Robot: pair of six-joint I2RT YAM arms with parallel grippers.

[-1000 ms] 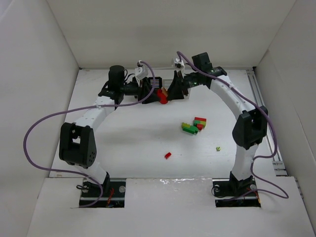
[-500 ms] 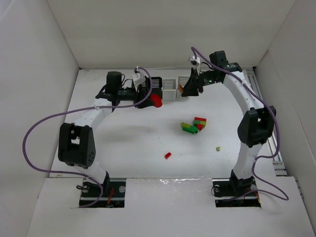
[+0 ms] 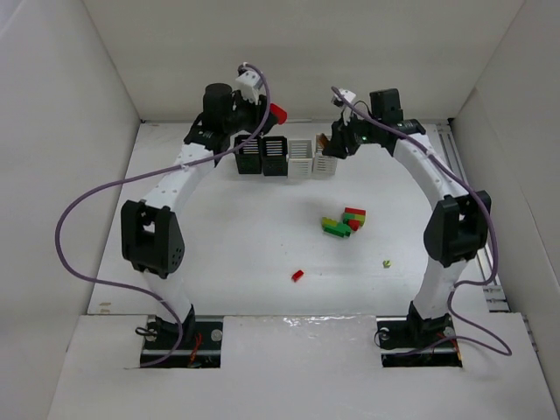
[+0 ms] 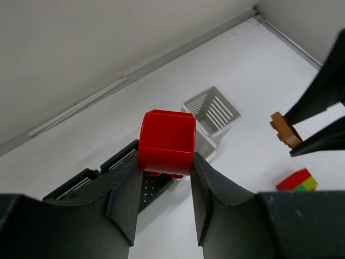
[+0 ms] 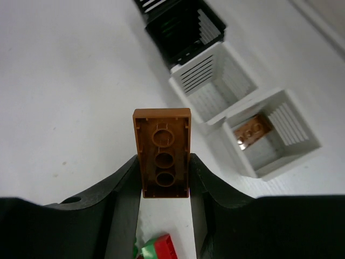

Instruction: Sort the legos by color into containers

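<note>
My left gripper (image 3: 277,112) is shut on a red lego (image 4: 167,141), held high behind the two black containers (image 3: 249,154) (image 3: 274,156). My right gripper (image 3: 323,138) is shut on an orange-brown lego (image 5: 162,156), underside up, just above the right white container (image 3: 325,162). That container (image 5: 288,121) holds another orange-brown lego (image 5: 253,131). The white container next to it (image 5: 215,89) looks empty. A stack of red, green and yellow-green legos (image 3: 344,221) lies mid-table. A small red lego (image 3: 297,275) and a tiny yellow-green one (image 3: 386,262) lie nearer the front.
The four containers stand in a row near the back wall (image 3: 289,52). White side walls (image 3: 61,157) close in the table left and right. A purple cable (image 3: 79,219) loops off the left arm, and another (image 3: 477,262) hangs beside the right arm.
A second ago both grippers met over the containers. They have drawn apart: the left rose toward the back wall with the red lego, the right shifted right with the orange-brown one.
</note>
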